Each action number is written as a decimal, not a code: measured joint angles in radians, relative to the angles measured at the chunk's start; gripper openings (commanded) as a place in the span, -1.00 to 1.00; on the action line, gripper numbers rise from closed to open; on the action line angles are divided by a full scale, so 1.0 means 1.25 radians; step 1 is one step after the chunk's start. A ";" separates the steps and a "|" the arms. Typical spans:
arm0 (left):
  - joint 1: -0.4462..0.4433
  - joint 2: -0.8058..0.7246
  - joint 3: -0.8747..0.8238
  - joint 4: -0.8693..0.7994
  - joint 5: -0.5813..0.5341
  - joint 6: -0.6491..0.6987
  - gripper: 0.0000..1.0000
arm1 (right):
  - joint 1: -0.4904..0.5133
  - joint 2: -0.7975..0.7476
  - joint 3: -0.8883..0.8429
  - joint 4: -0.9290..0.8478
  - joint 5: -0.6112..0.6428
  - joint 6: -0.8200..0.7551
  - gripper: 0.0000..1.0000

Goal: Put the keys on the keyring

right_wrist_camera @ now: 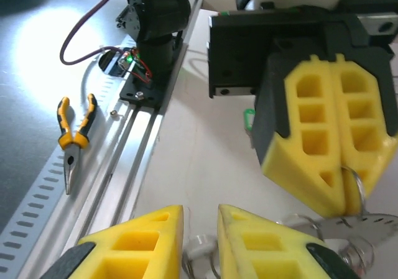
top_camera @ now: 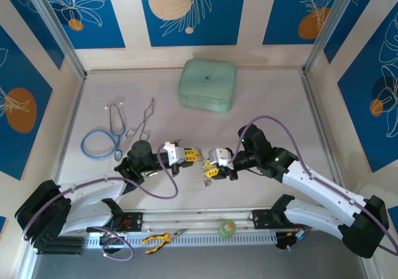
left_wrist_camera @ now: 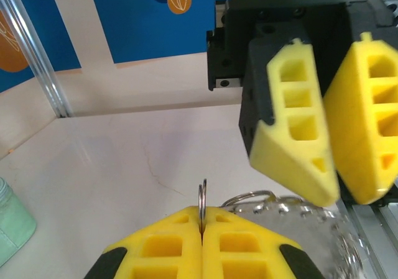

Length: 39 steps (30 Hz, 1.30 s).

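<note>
Half keyring (left_wrist_camera: 298, 214) behind left end effector (left_wrist_camera: 202, 222)

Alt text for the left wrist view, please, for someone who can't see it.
The left gripper, at the bottom edge, is shut on an upright thin loop of the silvery keyring, whose linked loops trail right over the pale table. The right gripper hangs close above them, yellow fingers pointing down.

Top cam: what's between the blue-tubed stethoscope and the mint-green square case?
In the top view, a thin silvery wire tongs-like tool lies between the blue-tubed stethoscope and the mint-green square case, nearer the stethoscope.
</note>
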 measured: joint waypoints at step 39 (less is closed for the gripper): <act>0.002 0.013 0.000 0.003 0.063 -0.016 -0.99 | -0.040 0.048 -0.025 0.167 0.049 0.018 -1.00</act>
